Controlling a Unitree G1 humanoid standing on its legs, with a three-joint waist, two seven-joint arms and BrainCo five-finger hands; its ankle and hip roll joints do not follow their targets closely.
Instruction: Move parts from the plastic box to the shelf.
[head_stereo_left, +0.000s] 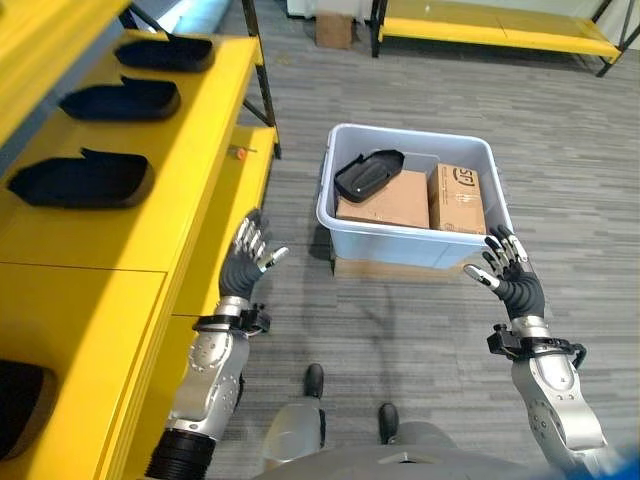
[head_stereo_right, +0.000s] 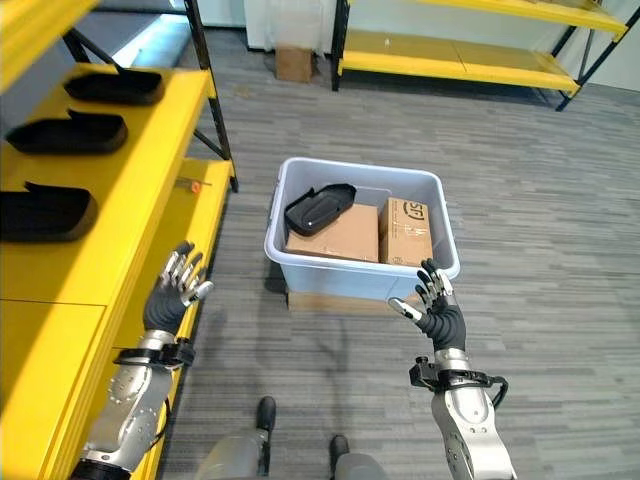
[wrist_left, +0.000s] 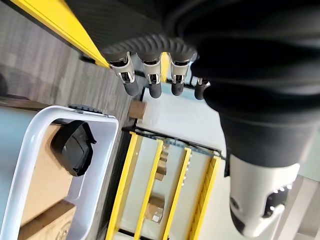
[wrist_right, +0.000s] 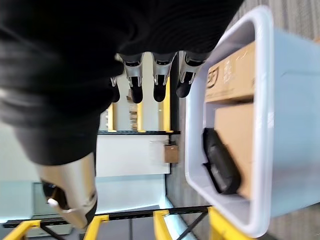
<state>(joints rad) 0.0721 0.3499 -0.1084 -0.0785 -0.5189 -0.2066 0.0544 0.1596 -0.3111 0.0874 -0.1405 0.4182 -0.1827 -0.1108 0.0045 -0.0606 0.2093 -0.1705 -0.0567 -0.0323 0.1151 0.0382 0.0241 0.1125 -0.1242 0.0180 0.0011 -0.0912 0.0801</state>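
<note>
Over on the left, the yellow shelf (head_stereo_left: 150, 250) already carries four black moulded parts (head_stereo_left: 80, 180) in a row, so some of the job looks done. The left hand (head_stereo_left: 248, 255) hangs beside the shelf edge, fingers spread, empty. One black part (head_stereo_left: 368, 172) remains in the plastic box (head_stereo_left: 410, 245), lying on cardboard boxes (head_stereo_left: 385, 205). The right hand (head_stereo_left: 508, 272) hovers at the box's near corner, fingers spread, empty.

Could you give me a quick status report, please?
Left hand and right hand open, empty. One black part on cardboard boxes in plastic box. Nothing in the way.
</note>
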